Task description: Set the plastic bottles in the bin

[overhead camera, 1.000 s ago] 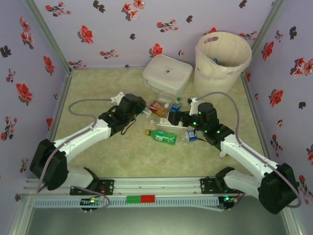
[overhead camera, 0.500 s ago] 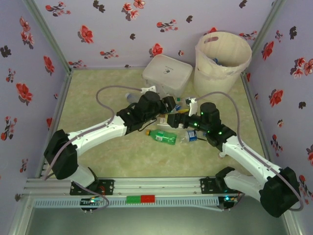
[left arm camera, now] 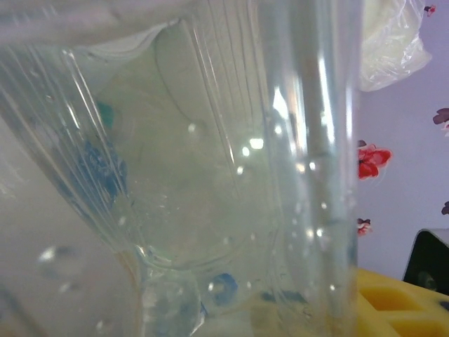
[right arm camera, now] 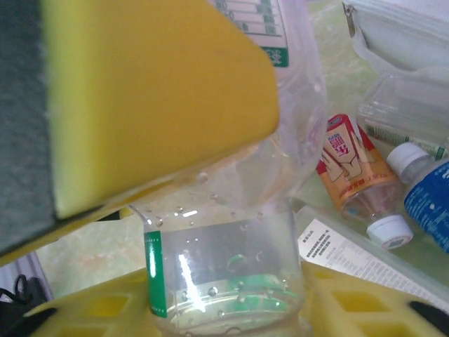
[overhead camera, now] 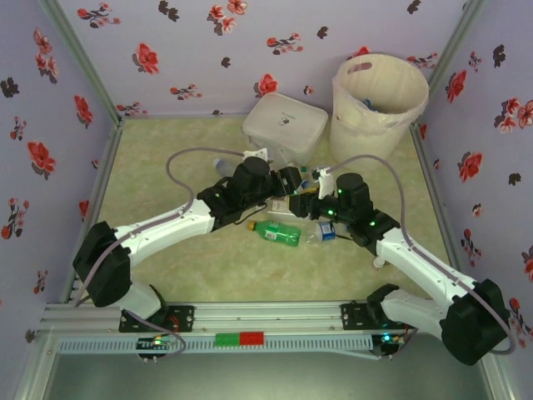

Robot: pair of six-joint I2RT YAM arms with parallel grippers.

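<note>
The tall round cream-white bin [overhead camera: 366, 137] with its thin bag liner stands at the far right corner of the mottled green tabletop [overhead camera: 166, 158]. Down inside it I see a few blue-and-clear shapes, too small for me to name. Just left of it sits the flat square white case [overhead camera: 285, 125], lid down, contents hidden.

The plastic bottles [overhead camera: 326, 231] lie clustered mid-tabletop, near the case and outside the bin. A green plastic bottle [overhead camera: 277, 233] lies on its side nearest me. On the right wrist camera, an orange-labelled bottle with a white cap [right arm camera: 353, 165] lies beside a blue-labelled bottle [right arm camera: 429, 193] cut off by the frame edge.

The right end effector [overhead camera: 301, 204] is closing on a clear plastic bottle with a green label strip [right arm camera: 224, 274], its yellow pads [right arm camera: 161, 91] above and below.

The left end effector [overhead camera: 287, 177] hangs just in front of the case. Its camera is pressed up to a ribbed clear plastic wall [left arm camera: 210, 175], part of the clear bottle its jaws are holding. A clear box-like piece [right arm camera: 403, 105] near the case is too blurred to identify.
</note>
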